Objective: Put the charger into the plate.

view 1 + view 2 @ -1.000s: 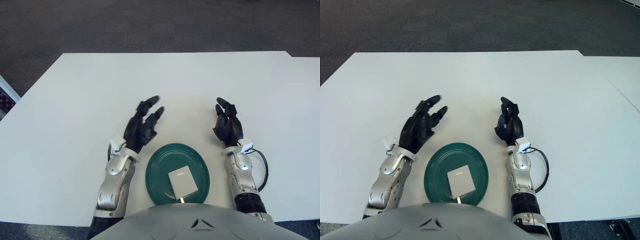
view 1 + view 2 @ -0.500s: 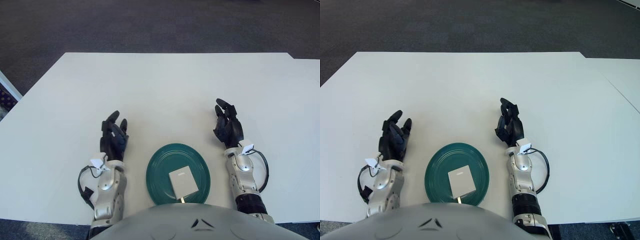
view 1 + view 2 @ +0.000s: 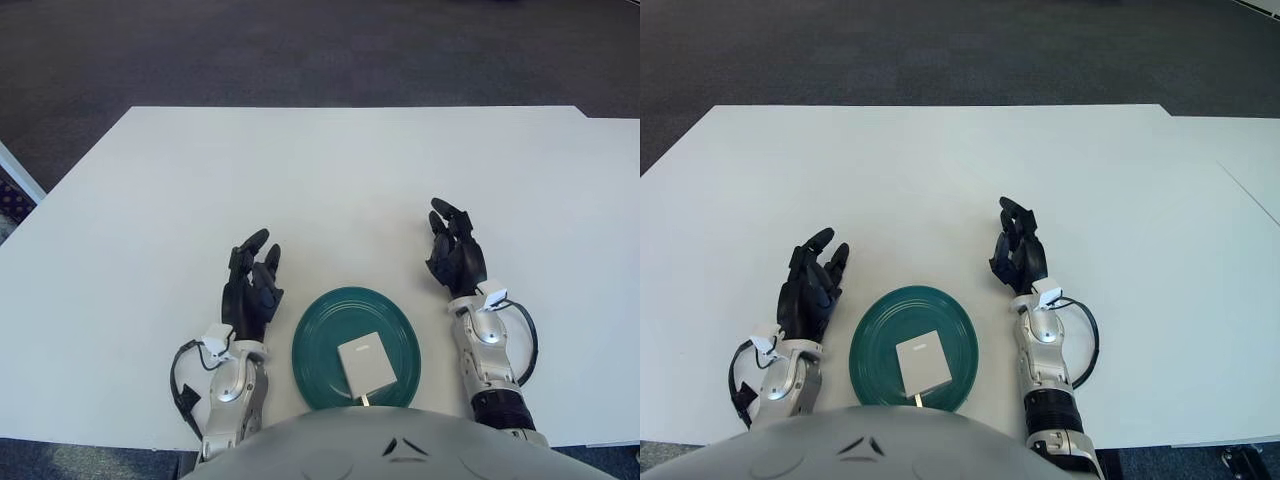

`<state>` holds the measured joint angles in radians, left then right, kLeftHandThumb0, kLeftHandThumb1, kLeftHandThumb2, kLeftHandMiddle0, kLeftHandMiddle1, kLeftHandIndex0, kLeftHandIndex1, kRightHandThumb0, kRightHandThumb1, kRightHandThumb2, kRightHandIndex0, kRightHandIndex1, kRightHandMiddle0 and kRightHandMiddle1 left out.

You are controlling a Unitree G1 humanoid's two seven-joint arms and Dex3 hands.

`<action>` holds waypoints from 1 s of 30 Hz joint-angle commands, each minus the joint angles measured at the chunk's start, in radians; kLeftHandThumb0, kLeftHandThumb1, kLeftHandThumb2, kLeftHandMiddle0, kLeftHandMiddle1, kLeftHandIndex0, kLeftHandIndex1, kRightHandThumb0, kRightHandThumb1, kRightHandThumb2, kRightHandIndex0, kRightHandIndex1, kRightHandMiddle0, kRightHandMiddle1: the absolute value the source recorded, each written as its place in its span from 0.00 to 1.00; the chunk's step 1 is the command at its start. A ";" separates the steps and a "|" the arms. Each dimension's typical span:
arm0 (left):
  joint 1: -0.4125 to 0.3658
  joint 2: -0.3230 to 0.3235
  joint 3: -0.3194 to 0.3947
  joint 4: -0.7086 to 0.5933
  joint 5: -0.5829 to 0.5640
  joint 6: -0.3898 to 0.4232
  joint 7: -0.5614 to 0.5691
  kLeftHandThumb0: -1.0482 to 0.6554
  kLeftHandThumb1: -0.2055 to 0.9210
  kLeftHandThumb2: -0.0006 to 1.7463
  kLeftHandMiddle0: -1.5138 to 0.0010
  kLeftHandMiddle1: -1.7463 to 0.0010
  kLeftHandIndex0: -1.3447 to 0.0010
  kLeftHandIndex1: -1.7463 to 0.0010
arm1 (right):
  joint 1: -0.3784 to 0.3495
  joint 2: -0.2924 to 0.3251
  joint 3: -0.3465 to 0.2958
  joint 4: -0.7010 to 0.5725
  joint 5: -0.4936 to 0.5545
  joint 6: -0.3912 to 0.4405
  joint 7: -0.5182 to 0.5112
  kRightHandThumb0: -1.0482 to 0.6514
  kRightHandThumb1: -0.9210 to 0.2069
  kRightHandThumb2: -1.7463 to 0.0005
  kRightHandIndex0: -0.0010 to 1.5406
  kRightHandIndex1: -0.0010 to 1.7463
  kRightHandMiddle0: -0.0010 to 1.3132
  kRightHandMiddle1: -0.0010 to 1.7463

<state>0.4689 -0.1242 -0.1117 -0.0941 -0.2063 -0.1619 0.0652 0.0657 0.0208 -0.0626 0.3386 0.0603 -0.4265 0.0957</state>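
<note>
White table (image 3: 330, 170) over dark carpet, with a green plate (image 3: 318, 338) at its near edge. White charger (image 3: 363, 360) lies flat inside the plate, toward the near side, prongs pointing at the robot. Left hand (image 3: 250, 288) just left of the plate and right hand (image 3: 455, 260) up right of it, both with fingers loosely spread, holding nothing.

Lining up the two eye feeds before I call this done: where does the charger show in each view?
Left eye view: charger low, right of centre, lying in the green plate.
Right eye view: charger low, left of centre, in the same plate.
Shared landmark: right hand, beside the plate's upper right.
</note>
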 commanded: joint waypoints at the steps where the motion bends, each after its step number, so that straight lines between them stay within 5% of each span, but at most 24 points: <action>1: 0.053 -0.009 0.011 0.069 -0.008 0.073 -0.001 0.05 1.00 0.52 0.61 0.92 0.85 0.45 | 0.159 0.010 0.006 0.112 0.005 0.105 0.003 0.13 0.00 0.47 0.28 0.01 0.01 0.46; 24: 0.031 0.027 0.016 0.149 0.000 -0.001 -0.152 0.02 1.00 0.52 0.66 0.93 0.95 0.47 | 0.175 -0.005 0.025 0.122 -0.026 0.088 0.000 0.13 0.00 0.47 0.24 0.00 0.00 0.45; 30: 0.029 0.042 0.004 0.156 0.032 -0.037 -0.162 0.01 1.00 0.52 0.68 0.93 0.98 0.48 | 0.249 -0.019 0.041 0.077 -0.055 0.037 -0.004 0.14 0.00 0.48 0.23 0.00 0.00 0.43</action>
<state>0.4683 -0.0986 -0.0992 -0.0161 -0.2036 -0.2328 -0.0834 0.0822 0.0035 -0.0407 0.3265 0.0383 -0.4415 0.0997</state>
